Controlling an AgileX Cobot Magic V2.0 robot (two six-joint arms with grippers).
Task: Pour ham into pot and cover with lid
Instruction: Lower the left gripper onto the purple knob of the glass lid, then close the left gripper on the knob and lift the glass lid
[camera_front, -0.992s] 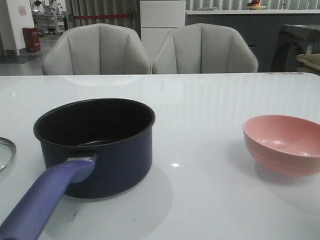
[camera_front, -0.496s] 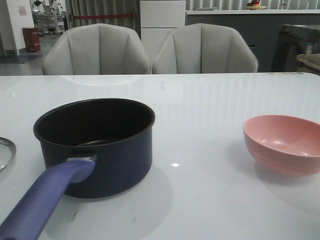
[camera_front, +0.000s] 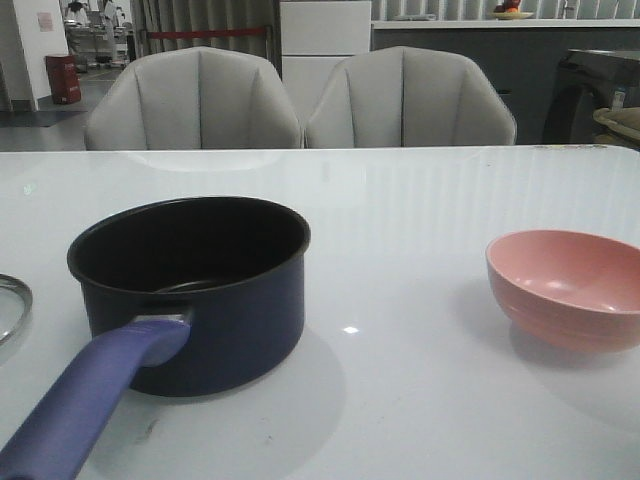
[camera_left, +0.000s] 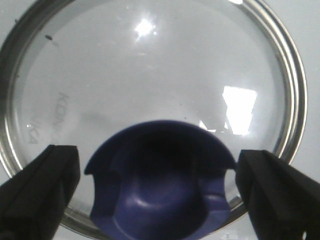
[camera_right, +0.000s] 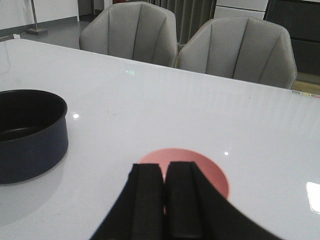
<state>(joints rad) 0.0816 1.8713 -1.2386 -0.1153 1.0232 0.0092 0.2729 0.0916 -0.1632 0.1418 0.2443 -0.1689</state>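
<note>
The dark navy pot stands left of centre on the white table, its purple-blue handle pointing toward the near edge. The glass lid lies flat at the far left, only its rim showing in the front view. My left gripper is open, directly over the lid, with its fingers on either side of the blue knob and not touching it. My right gripper is shut and empty, held level on the near side of the pink bowl. No ham shows; the bowl's inside is mostly hidden.
The pink bowl stands at the right of the table, well apart from the pot. Two grey chairs stand behind the far table edge. Neither arm appears in the front view.
</note>
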